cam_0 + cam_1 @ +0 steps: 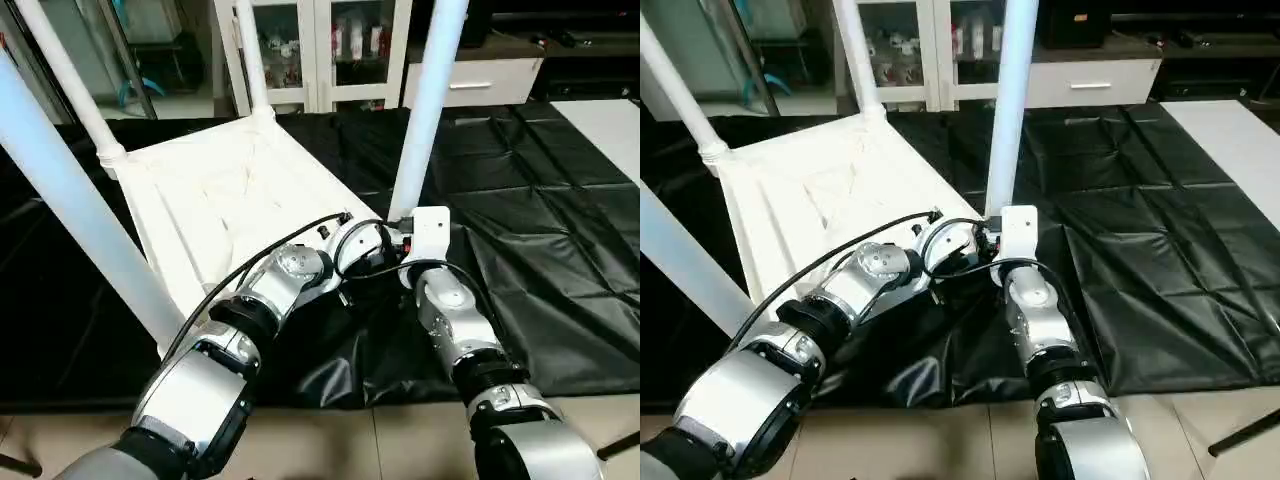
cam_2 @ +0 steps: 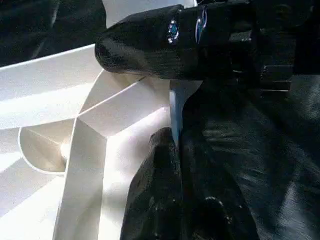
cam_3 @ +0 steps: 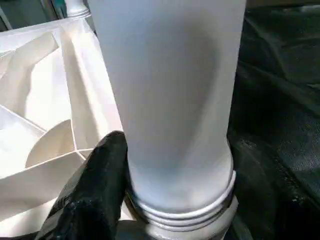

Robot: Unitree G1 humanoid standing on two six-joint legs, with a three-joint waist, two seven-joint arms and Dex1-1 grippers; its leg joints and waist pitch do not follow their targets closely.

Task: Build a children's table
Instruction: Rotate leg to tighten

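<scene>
Tabletop [image 1: 215, 215] upside down, legs up. Left gripper [image 2: 172, 107] pinches its rim; right gripper [image 3: 165, 200] clasps 3 o'clock leg [image 1: 428, 110].

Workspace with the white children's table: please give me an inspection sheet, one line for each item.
Surface: worktable under creased black cloth.
Job's things: table top upside down, ribs up; four legs upright in the corner sockets.
Clutter: flat white board at the far right.
Grippers: left pincer shut on the top's rim; right pincer around the near-right leg's base.
Cables: black cables along both forearms.
Surroundings: glass cabinet, white drawer unit.
</scene>
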